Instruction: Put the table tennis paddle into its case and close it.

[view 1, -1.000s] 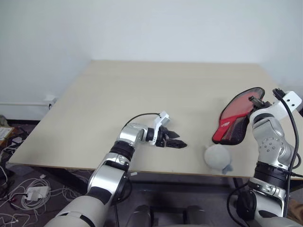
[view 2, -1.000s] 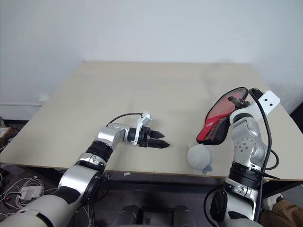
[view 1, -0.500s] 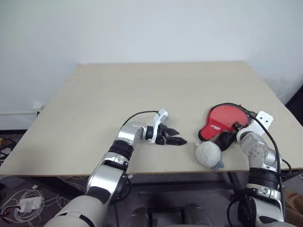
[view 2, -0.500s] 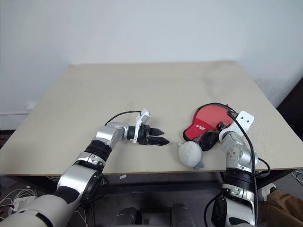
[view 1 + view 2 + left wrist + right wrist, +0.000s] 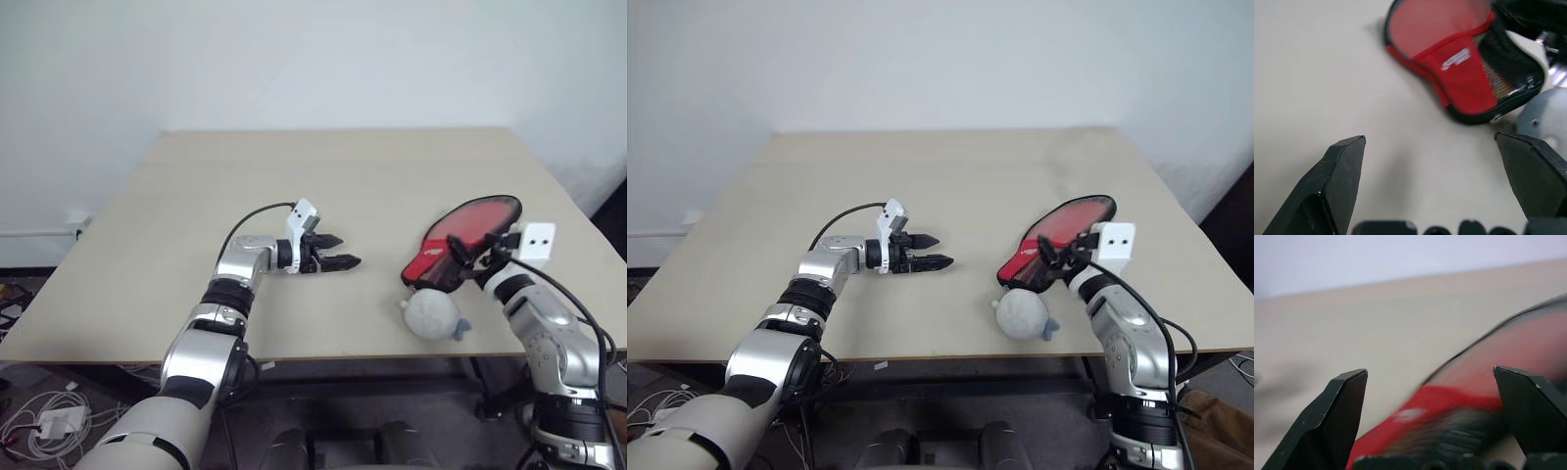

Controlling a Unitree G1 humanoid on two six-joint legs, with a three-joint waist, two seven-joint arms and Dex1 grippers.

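The case lies flat on the table at the right, red side up, with its white logo and black mesh toward me. The left wrist view shows this case ahead of the left gripper. My right gripper is open right at the case's near end, fingers spread wide and gripping nothing. My left gripper hovers open and empty over the middle of the table, pointing right toward the case, a hand's width away. The table tennis paddle is hidden; I cannot tell whether it is inside.
A whitish round soft ball-like thing rests by the table's front edge, touching the case's near end and just left of my right forearm. A wall stands behind the table.
My right gripper brought the case down from the air onto the table and opened, letting it go. My left gripper rose and moved forward and left. The camera view also shifted.
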